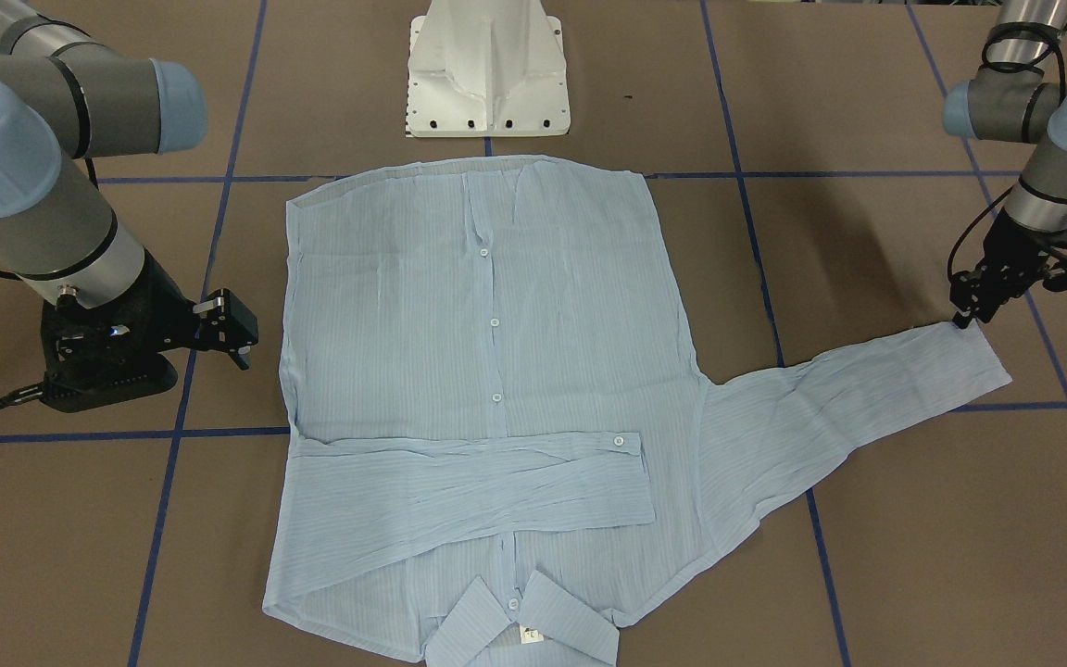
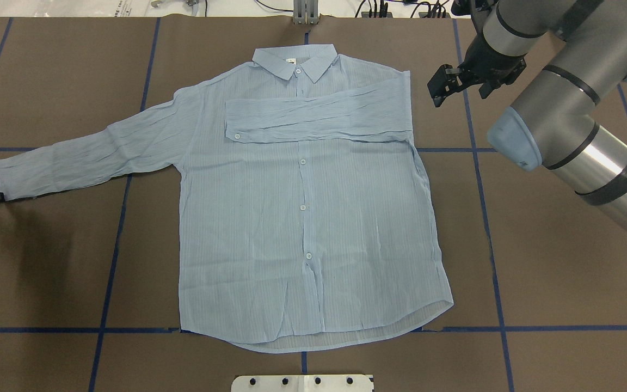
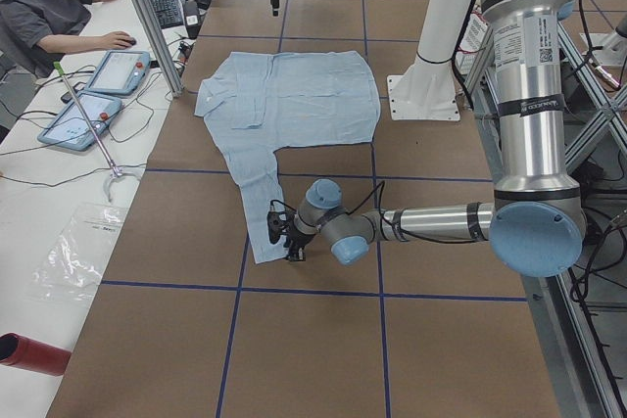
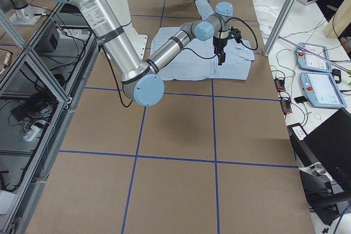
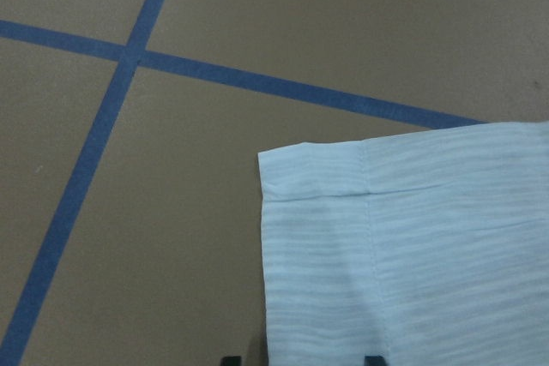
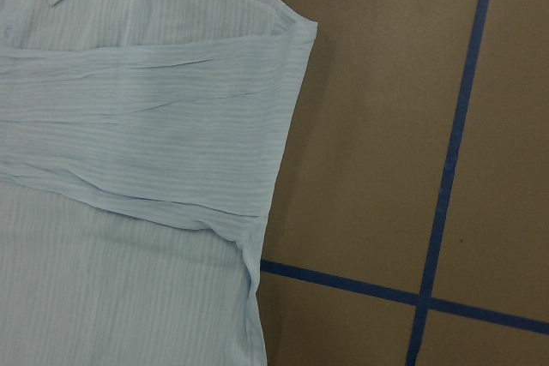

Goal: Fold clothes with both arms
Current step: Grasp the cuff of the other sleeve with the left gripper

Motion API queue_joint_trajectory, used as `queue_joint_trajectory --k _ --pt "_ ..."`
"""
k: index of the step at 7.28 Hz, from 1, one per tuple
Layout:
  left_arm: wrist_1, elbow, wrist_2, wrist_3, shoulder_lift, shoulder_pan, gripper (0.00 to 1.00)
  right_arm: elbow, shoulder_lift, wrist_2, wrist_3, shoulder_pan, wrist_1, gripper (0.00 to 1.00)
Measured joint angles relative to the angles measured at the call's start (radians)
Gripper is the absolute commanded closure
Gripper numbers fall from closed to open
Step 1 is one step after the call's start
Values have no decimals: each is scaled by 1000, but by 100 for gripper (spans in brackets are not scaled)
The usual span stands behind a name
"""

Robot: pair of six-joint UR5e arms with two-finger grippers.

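Note:
The pale-blue shirt (image 2: 302, 218) lies flat and buttoned on the brown table, collar (image 2: 295, 60) at the far side. One sleeve (image 2: 319, 117) is folded across the chest. The other sleeve (image 2: 90, 155) stretches out to my left and ends in a cuff (image 5: 343, 212). My left gripper (image 1: 964, 317) hangs low at that cuff. In the left wrist view it (image 5: 300, 359) is open, one fingertip over the cloth and one just off the cuff's edge. My right gripper (image 2: 443, 88) hovers open and empty beside the shirt's shoulder (image 6: 292, 32), clear of the cloth.
The white pedestal base (image 1: 487, 74) stands just behind the shirt's hem. Blue tape lines (image 2: 482, 190) cross the brown table. A person (image 3: 44, 7) sits at a side desk with two tablets (image 3: 98, 90). Bare table lies on both sides of the shirt.

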Motion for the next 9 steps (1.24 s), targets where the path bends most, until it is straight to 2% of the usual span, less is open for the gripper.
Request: queue_joint_trajectory --k 1,2,5,7,8,9 --pt "1 0 0 0 0 0 88 2 -1 0 0 1 0 0" --pt "1 -1 -1 0 -1 0 100 5 -1 -1 0 1 0 0" --pt "2 -14 -6 0 -2 -1 100 15 -6 -1 0 2 0 0" --pt "17 -62 -30 0 -8 -5 100 27 -26 2 -1 4 -1 0" --pt "63 -100 -44 -1 -31 -9 100 45 -52 3 -2 8 -5 0" --pt "158 -135 -48 -5 -97 -14 100 65 -88 3 -5 12 -7 0"
